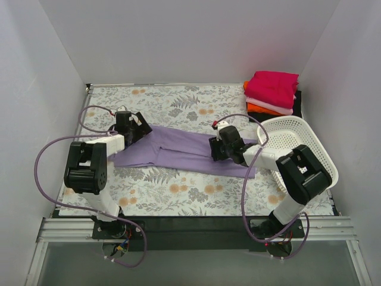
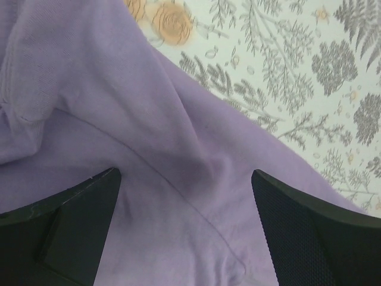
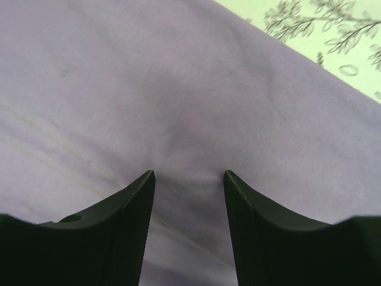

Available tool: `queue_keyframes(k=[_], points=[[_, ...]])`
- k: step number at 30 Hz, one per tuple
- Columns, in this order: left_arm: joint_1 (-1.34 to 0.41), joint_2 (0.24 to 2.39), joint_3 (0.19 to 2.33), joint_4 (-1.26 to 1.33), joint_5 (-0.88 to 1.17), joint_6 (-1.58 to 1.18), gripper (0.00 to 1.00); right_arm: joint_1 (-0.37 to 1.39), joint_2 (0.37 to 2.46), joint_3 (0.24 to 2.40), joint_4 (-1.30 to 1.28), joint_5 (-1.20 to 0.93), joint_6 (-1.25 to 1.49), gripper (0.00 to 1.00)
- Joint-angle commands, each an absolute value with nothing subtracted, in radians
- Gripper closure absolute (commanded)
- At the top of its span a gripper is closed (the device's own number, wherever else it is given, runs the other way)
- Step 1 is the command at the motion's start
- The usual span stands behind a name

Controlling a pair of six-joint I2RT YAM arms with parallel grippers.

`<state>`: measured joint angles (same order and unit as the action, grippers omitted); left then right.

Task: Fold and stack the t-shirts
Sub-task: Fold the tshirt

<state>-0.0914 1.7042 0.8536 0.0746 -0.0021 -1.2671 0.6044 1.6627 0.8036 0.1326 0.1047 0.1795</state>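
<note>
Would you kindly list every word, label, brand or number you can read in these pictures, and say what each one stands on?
There is no readable text in any view.
The purple shirt is plain, with no print or tag showing.
The folded shirts and the white basket show no lettering.
The tablecloth bears only flowers and leaves.

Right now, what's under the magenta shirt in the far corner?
Under the magenta shirt: a pale pink shirt, then an orange one, with black cloth showing at the side. Their covered parts and the table below are hidden.
</note>
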Motion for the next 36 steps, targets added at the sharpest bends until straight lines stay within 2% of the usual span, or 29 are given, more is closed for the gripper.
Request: queue_keyframes(k=[1, 13, 22, 29, 36], points=[[-0.069, 1.792, 0.912, 0.014, 0.017, -1.236, 0.15, 0.669, 1.641, 0.746, 0.009, 0.012, 0.247, 0.55], [-0.086, 2.039, 1.253, -0.02, 0.077, -1.141, 0.15, 0.906, 1.646, 0.761, -0.066, 0.017, 0.353, 0.56], [-0.17, 2.22, 1.512, 0.024, 0.097, -1.106, 0.15, 1.02, 1.593, 0.854, -0.12, 0.021, 0.361, 0.56], [-0.225, 2.14, 1.609, 0.029, 0.054, -1.068, 0.15, 1.009, 1.508, 0.91, -0.135, 0.189, 0.224, 0.53], [-0.227, 1.939, 1.459, -0.043, -0.098, -1.071, 0.14, 0.916, 1.589, 0.986, -0.06, 0.236, 0.127, 0.54]])
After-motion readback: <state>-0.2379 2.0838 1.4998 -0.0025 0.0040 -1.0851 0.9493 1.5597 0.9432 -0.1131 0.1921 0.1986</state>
